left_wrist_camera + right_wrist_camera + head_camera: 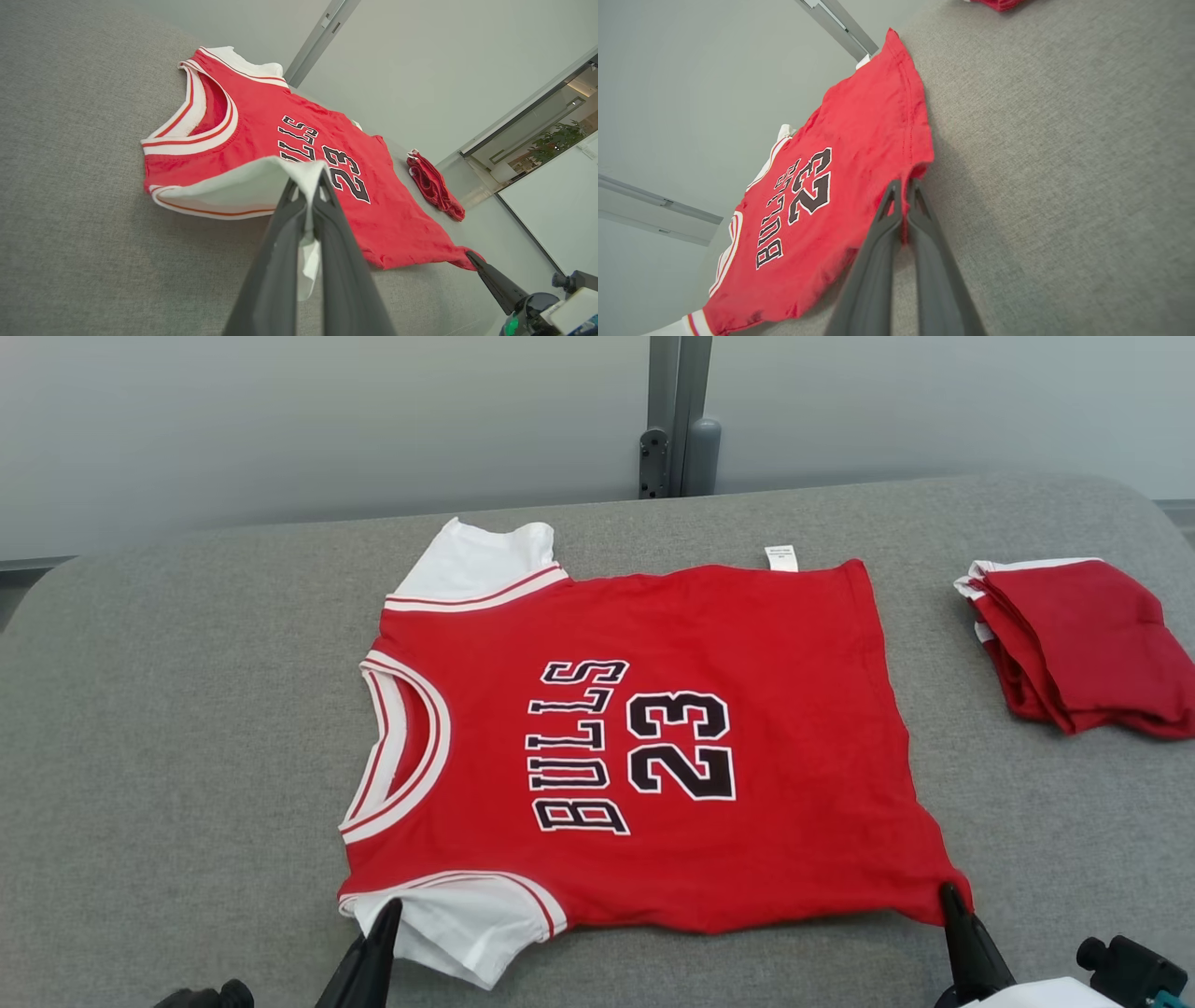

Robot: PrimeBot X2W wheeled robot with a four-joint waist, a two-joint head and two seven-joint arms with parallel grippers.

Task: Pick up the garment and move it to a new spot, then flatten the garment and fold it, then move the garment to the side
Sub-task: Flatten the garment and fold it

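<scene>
Partly hidden: the left arm is cut off by the head view's bottom edge, and only its dark fingers and a black knob show.
Right arm: also cut off at the bottom edge; a pale forearm corner and a black fitting show at lower right.
Pile [1083, 644]: folded red cloth at far right on the table, well apart from the jersey, and it runs off the frame.
Hard to tell: how deep the cloth sits between either pair of fingers.
Table [187, 756]: grey fabric top.
Jersey [794, 709]: lies spread at the table's middle, print up, reading BULLS 23. The neck is to the left and the hem to the right.
Left arm pose: reaches up from lower left, fingers slanting toward the near white sleeve [467, 915].
Left gripper [392, 905]: fingers pressed together on the sleeve's edge. In the left wrist view, white cloth runs down between them and the edge is raised off the table.
Right arm pose: reaches up from lower right to the near hem corner.
Right gripper [948, 891]: fingers clamped on that corner, which is drawn to a point. In the right wrist view, red cloth shows between the fingers.
</scene>
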